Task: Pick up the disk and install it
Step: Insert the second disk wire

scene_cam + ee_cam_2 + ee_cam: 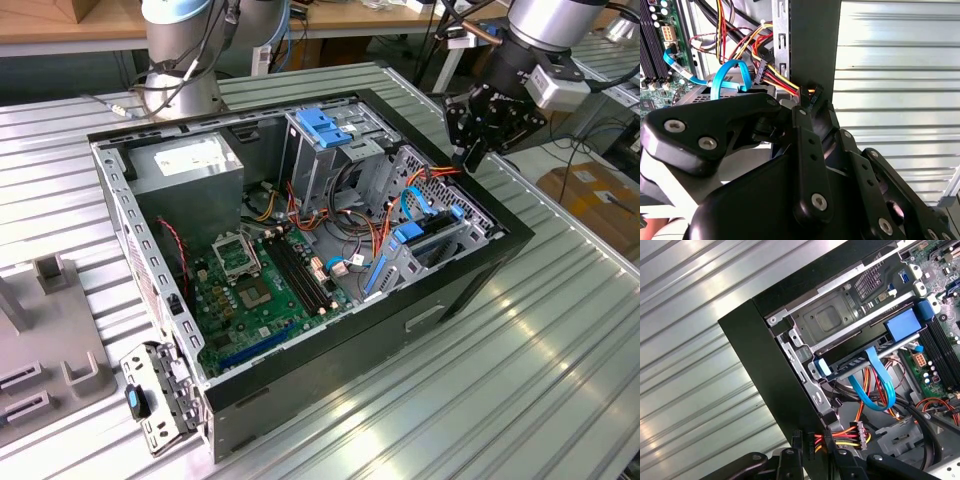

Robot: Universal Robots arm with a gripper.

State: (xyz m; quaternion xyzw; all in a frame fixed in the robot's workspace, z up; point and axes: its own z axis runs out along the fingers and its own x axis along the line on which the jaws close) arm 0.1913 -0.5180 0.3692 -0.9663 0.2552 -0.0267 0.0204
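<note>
On the ribbed tabletop (520, 380) the open case (300, 385) lies on its side, with the board (255, 295) on the near side of its interior. Beyond the board, at the corner of the case toward the exterior view's right, the disk (430, 240) sits in a bay among blue and orange cables (412, 205). In the first wrist view its edge (855, 361) shows between a blue rail and a looped blue cable. Its long axis seems to run along the case's black wall (500, 225), from near to far. The gripper (472, 160) hangs above that wall's middle, just outside the rim, carrying nothing I can see. The jaws are only a little open. From the jaws the disk lies down and toward the near side and the exterior view's left, close by. Room is tight: the wall is on one side, the cable bundle and the grey cage (320, 160) with its blue latch are on the other, and the way in from above is the clearest.
</note>
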